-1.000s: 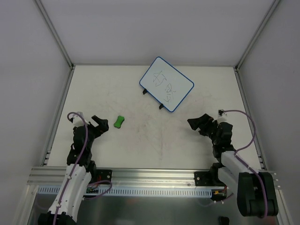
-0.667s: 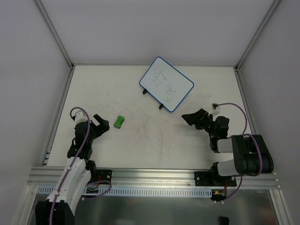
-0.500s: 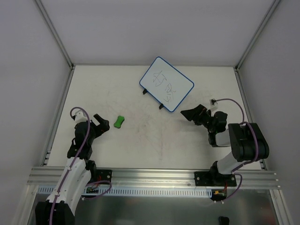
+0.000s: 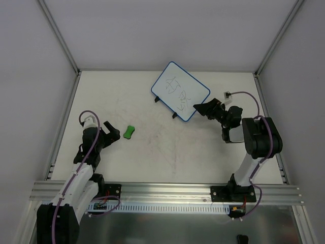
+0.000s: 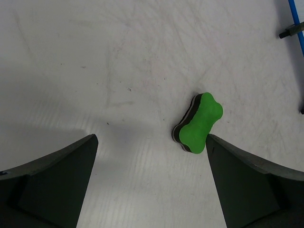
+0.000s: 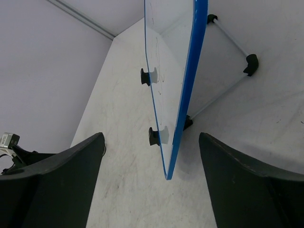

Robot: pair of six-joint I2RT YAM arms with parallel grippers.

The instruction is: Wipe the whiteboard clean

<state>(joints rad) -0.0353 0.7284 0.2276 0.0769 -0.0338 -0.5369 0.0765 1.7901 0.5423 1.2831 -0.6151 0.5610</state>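
Note:
The whiteboard (image 4: 180,91) stands tilted at the back of the table, blue-rimmed, with black scribbles on its face. In the right wrist view the whiteboard (image 6: 187,71) is edge-on, and its near corner reaches in between my fingers with a gap on each side. My right gripper (image 4: 199,108) (image 6: 151,137) is open at the board's right edge. The green eraser (image 4: 129,132) lies on the table at the left. In the left wrist view the eraser (image 5: 198,123) sits just ahead of my right fingertip. My left gripper (image 4: 112,131) (image 5: 151,137) is open and holds nothing.
A wire stand with black feet (image 6: 250,61) props the board from behind. White enclosure walls (image 4: 30,101) close in the table on three sides. An aluminium rail (image 4: 162,190) runs along the near edge by the arm bases.
My right gripper has travelled up and left from the table's right side to the board's edge. The left arm has crept slightly toward the eraser.

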